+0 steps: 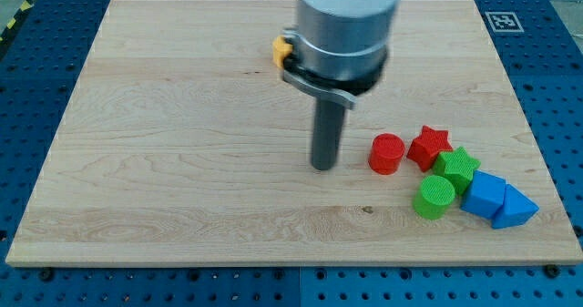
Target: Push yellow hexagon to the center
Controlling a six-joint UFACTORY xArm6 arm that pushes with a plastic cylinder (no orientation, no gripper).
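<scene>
My tip rests on the wooden board near the middle, touching no block. The small yellow hexagon block peeks out behind the arm's grey body, toward the view's top, so it is probably not at the center yet and needs pushing down. I can read no words, only a black-and-white square marker.
</scene>
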